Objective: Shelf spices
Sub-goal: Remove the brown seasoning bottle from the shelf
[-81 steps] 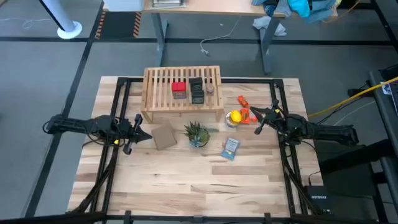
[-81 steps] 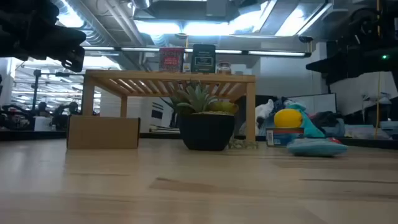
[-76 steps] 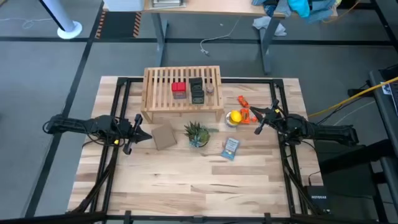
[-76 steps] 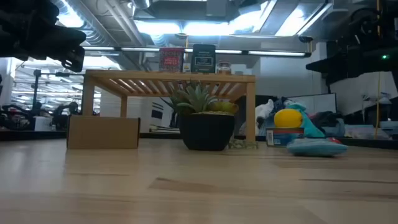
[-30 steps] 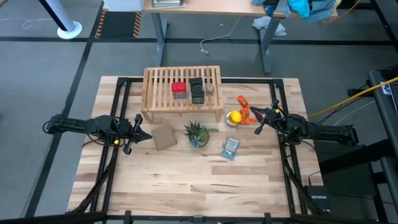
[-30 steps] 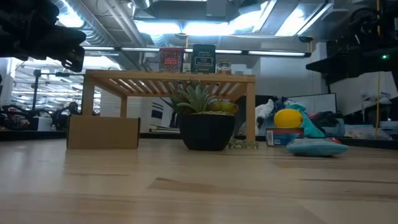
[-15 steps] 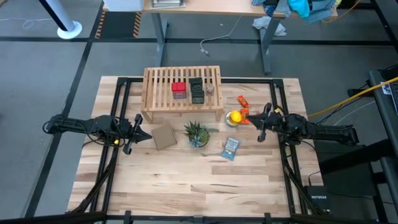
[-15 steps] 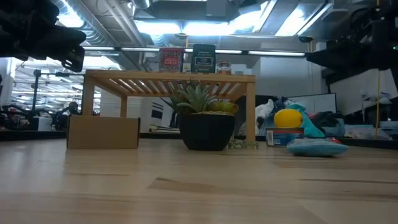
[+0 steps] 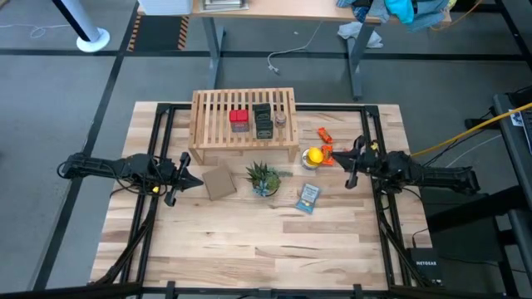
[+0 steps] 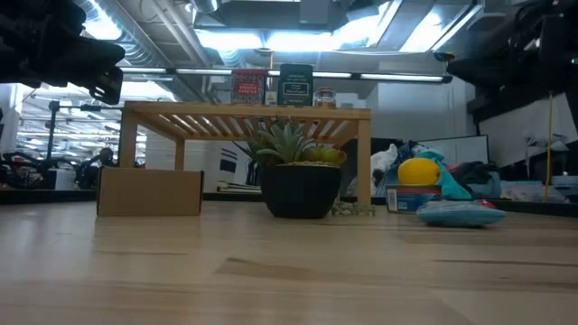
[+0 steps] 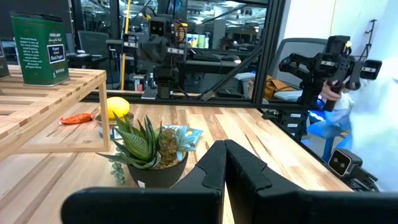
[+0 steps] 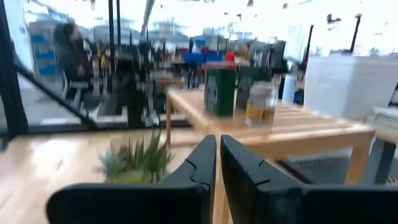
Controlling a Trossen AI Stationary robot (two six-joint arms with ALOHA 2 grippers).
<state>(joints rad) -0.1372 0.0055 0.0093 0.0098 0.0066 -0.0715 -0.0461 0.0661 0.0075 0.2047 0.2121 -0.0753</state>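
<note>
All four spices, the red tin (image 9: 239,119), two dark tins (image 9: 263,120) and little jar (image 9: 281,119), stand on the shelf (image 9: 216,124). Both grippers, left (image 9: 188,173) and right (image 9: 351,168), hover nearby with jaws closed and empty; retreat wide of the shelf.

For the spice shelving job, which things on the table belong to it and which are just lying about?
Belong to the job:
wooden shelf
red tin, on the shelf
two dark tins, on the shelf
small jar, on the shelf

Just lying about:
potted plant
cardboard square
blue packet
yellow item
orange item
</note>
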